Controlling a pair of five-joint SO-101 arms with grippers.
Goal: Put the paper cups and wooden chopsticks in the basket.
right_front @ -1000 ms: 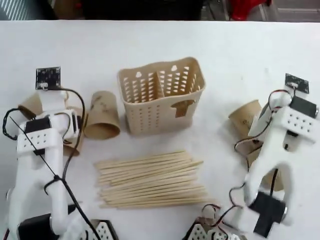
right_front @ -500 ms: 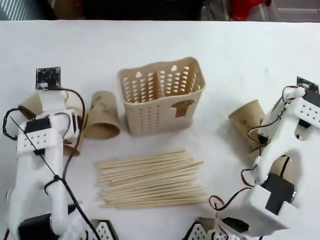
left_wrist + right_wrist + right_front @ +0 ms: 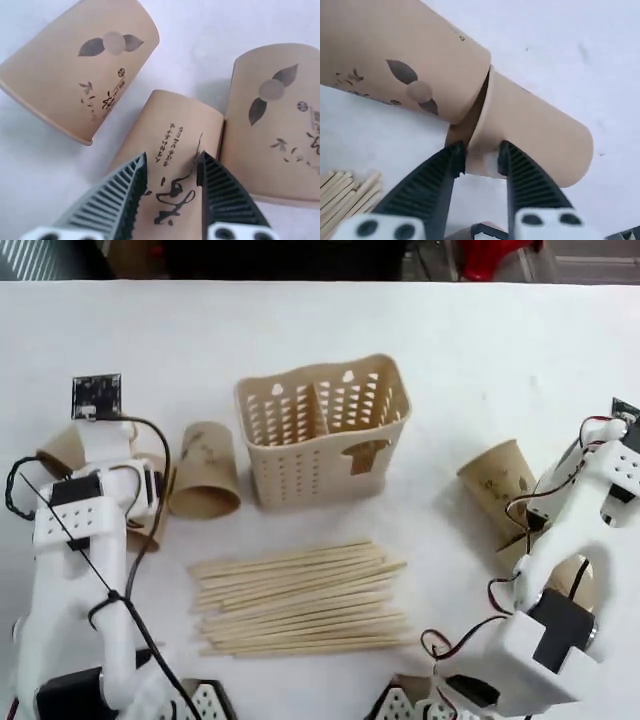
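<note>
The cream slotted basket (image 3: 320,430) stands mid-table, with the pile of wooden chopsticks (image 3: 300,600) lying in front of it. Three paper cups lie on their sides by the left arm (image 3: 80,530): one (image 3: 85,65), one (image 3: 280,125), and a middle cup (image 3: 175,145). My left gripper (image 3: 171,165) hangs open just above that middle cup. By the right arm (image 3: 570,530) lie a cup (image 3: 497,480) and another cup (image 3: 572,578). My right gripper (image 3: 479,152) is open, its fingers either side of the rim of a lying cup (image 3: 535,130), beside another cup (image 3: 395,55).
A cup (image 3: 205,472) lies between the left arm and the basket. Cables hang from both arms. Bare white table stretches behind the basket. Chopstick ends (image 3: 345,190) lie close to the right gripper.
The right arm has swung to the right and lowered toward the cups beside it. The left arm, basket and chopsticks have not moved.
</note>
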